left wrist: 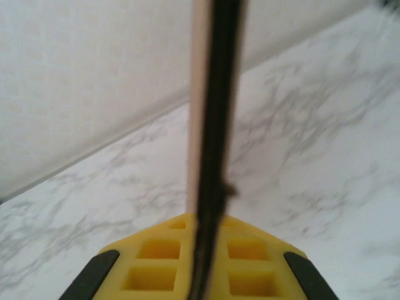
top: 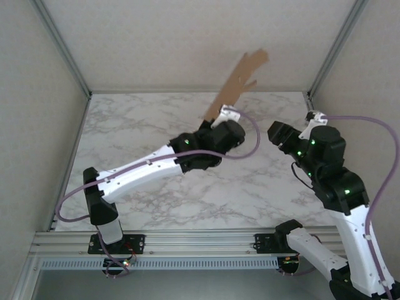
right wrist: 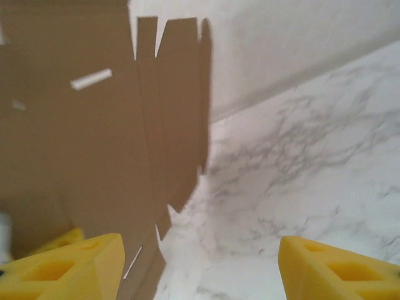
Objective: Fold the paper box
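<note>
1. Left gripper point(top: 219, 116) first: it is clamped on the lower edge of the paper box point(top: 241, 80) and holds it up off the table point(top: 144, 137), tilted toward the back wall.
2. At the left wrist, the sheet point(left wrist: 200, 94) runs edge-on between the yellow pads point(left wrist: 156, 262). That picture is blurred, so the grip looks firm to you, but how deep it bites is hard to say.
3. Your right gripper point(top: 278, 133) is wide open and holds nothing. Its fingers point(right wrist: 69, 265) sit just beside the sheet's face point(right wrist: 94, 156).
4. Progress: I judge the folding barely begun. The cardboard reads as one flat piece, with tabs, slots and crease lines showing and no wall raised.
5. Left for you: every fold, namely the sides, the end flaps, the tabs tucked in and the lid.
</note>
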You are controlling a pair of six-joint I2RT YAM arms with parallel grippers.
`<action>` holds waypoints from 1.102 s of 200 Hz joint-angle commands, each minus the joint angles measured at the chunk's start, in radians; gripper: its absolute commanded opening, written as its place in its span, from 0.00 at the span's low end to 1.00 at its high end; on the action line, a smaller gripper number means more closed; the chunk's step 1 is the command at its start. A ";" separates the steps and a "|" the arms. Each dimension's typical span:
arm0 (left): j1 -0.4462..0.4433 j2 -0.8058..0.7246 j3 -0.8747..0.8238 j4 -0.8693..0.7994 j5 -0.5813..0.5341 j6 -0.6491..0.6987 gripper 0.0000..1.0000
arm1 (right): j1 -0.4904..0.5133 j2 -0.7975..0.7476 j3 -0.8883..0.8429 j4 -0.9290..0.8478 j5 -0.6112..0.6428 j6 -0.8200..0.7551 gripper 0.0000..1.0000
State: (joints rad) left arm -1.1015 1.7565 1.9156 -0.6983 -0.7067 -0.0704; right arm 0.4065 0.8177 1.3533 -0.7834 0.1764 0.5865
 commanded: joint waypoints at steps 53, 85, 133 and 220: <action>0.210 -0.179 -0.007 0.131 0.695 -0.297 0.00 | 0.003 0.103 0.217 -0.072 0.003 -0.086 0.78; 0.432 -0.310 -0.439 0.448 1.096 -0.518 0.04 | 0.004 0.151 0.155 -0.049 -0.055 -0.104 0.78; 0.587 -0.146 -0.969 1.037 1.504 -0.819 0.11 | 0.006 0.292 -0.059 0.090 -0.161 -0.071 0.75; 0.655 0.029 -0.949 0.779 1.367 -0.648 0.12 | 0.005 0.730 -0.165 0.198 -0.121 -0.111 0.51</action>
State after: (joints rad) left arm -0.4534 1.7691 0.9180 0.1459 0.6987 -0.7925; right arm 0.4068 1.4982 1.1946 -0.6193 0.0322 0.4965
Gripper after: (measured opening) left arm 0.119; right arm 0.554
